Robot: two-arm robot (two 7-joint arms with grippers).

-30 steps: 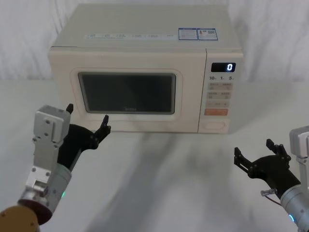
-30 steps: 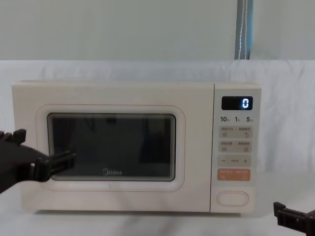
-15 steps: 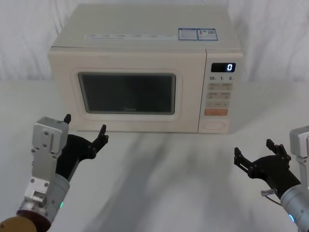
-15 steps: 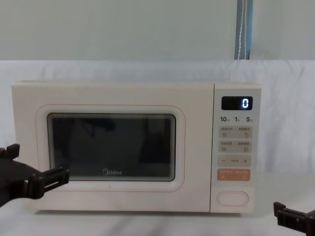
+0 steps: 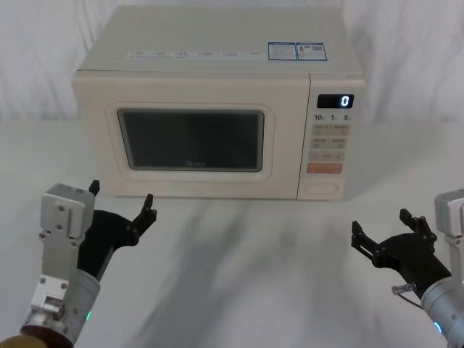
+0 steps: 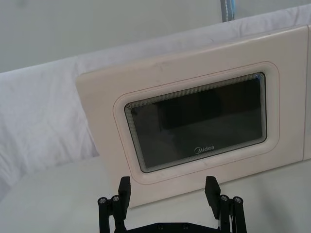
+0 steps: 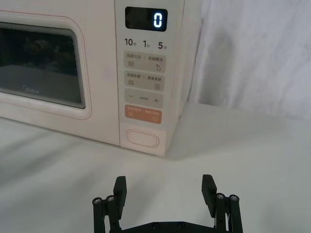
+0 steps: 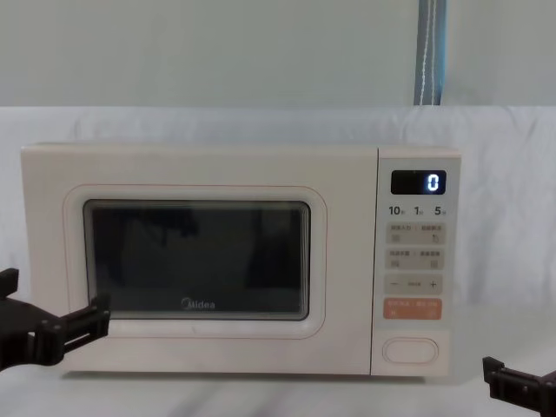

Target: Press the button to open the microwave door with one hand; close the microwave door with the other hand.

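a cream midea microwave (image 5: 217, 101) is sitting at the table's back, its door (image 5: 190, 138) shut flush. the left gripper (image 5: 122, 209) is hovering wide open just before the door, the right gripper (image 5: 391, 235) wide open, well short of the oval button (image 5: 322, 190). the task looks finished; both arms likely need only to park.

Cream microwave (image 5: 217, 109) upright on white table, front facing robot. Microwave door (image 5: 192, 138) shut flush, dark rounded window, small Midea logo under glass. Button (image 5: 322, 190), cream pill-shaped oval, unmarked, at bottom of right control panel, below orange key.
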